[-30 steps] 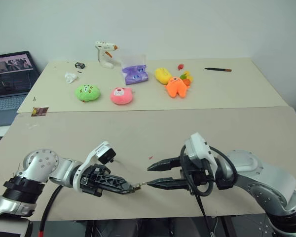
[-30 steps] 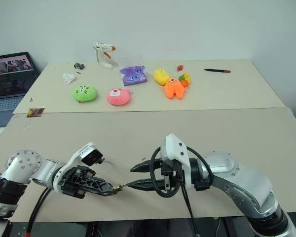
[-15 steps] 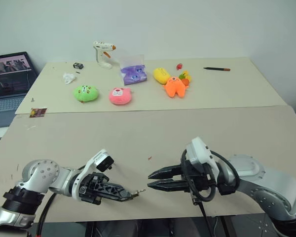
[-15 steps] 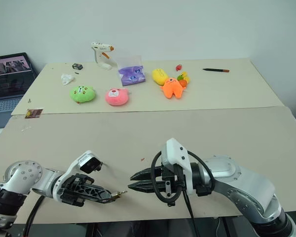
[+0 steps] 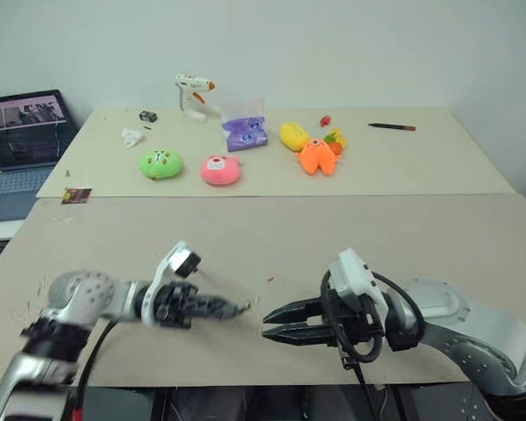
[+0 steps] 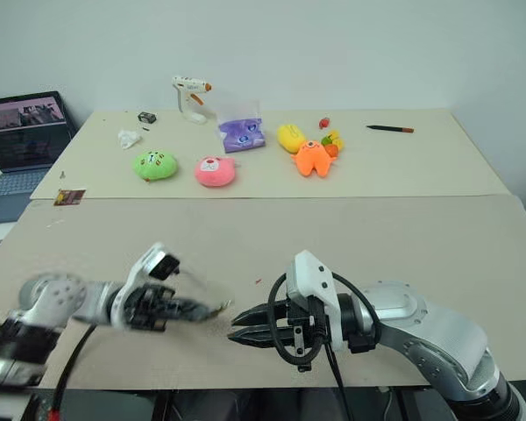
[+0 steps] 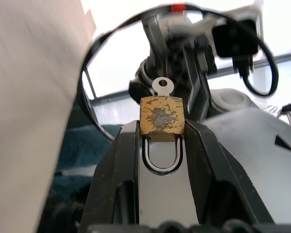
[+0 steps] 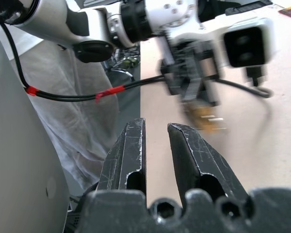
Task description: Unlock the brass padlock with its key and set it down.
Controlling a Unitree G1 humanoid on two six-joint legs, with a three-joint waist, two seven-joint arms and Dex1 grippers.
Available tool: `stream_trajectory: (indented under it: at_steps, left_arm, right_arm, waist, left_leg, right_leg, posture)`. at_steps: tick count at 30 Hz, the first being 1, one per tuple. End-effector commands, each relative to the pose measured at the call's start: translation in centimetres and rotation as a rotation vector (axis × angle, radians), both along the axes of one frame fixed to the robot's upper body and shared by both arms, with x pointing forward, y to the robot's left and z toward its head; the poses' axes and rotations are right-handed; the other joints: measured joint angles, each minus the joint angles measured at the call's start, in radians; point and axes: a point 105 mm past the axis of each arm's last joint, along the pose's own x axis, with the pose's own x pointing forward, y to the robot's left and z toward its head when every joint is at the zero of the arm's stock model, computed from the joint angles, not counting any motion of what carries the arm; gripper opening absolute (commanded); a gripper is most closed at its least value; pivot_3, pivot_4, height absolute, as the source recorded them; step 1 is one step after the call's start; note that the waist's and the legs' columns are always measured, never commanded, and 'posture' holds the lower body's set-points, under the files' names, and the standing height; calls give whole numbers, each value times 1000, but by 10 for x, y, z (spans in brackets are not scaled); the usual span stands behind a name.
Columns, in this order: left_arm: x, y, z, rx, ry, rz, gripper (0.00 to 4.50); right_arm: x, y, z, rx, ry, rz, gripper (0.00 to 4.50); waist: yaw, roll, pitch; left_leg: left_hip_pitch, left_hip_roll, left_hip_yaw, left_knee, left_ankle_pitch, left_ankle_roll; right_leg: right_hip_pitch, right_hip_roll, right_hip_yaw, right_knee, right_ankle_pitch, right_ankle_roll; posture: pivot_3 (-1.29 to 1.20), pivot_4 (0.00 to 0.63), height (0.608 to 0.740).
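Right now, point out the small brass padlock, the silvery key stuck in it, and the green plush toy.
small brass padlock (image 7: 161, 114): left wrist view, on its scuffed brass body.
silvery key (image 7: 161, 86): left wrist view, on its round bow above the padlock.
green plush toy (image 5: 160, 164): left eye view, on the middle of its face.

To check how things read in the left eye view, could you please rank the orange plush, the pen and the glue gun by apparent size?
1. Orange plush.
2. Glue gun, close behind; it stands farther back, so the order is unsure.
3. Pen, thinnest.
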Motion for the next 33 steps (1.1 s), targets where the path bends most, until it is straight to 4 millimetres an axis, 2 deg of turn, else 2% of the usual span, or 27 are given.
stream_trajectory:
  at_steps: [1, 6, 12, 24, 27, 33]
  left_arm:
    - [17, -6, 7, -20, -20, -7, 823]
    - [20, -16, 20, -26, -32, -62, 823]
    - [9, -24, 30, -29, -16, -123, 823]
    - [4, -30, 40, -25, -20, -144, 823]
    - [3, -30, 41, -25, -17, -148, 823]
    - [0, -32, 46, -36, -19, -179, 823]
  right_arm:
    - [7, 0, 9, 18, -60, -1, 1080]
    - [26, -3, 11, 11, -98, -55, 1080]
    - [37, -9, 10, -4, -134, -80, 1080]
    - [47, -38, -1, -111, -152, -78, 1080]
    - [50, -40, 4, -109, -167, -81, 1080]
    - [53, -42, 26, -90, -230, -63, 1080]
  waist:
    - [-6, 0, 0]
    - [-24, 0, 0]
    - [-25, 0, 0]
    - [-22, 0, 0]
    - [-22, 0, 0]
    - [-20, 0, 0]
  left_leg:
    - [0, 0, 0, 0, 0, 0]
    - [-4, 1, 0, -1, 3, 7]
    - [-5, 2, 0, -1, 3, 8]
    - [-5, 2, 0, -1, 3, 7]
    - [-5, 2, 1, 0, 3, 7]
    - [-5, 2, 1, 0, 3, 7]
  right_leg:
    - [0, 0, 0, 0, 0, 0]
    - [-6, 1, -1, 3, 1, -3]
    - [-7, 2, -3, 2, 1, -3]
    - [-6, 2, -3, 2, 1, -3]
    - [-6, 2, -3, 2, 1, -3]
    - [-6, 2, -3, 2, 1, -3]
  posture:
    - [0, 150, 740]
    - [0, 150, 740]
    - [0, 150, 740]
    - [0, 150, 740]
    - [0, 150, 740]
    - [0, 150, 740]
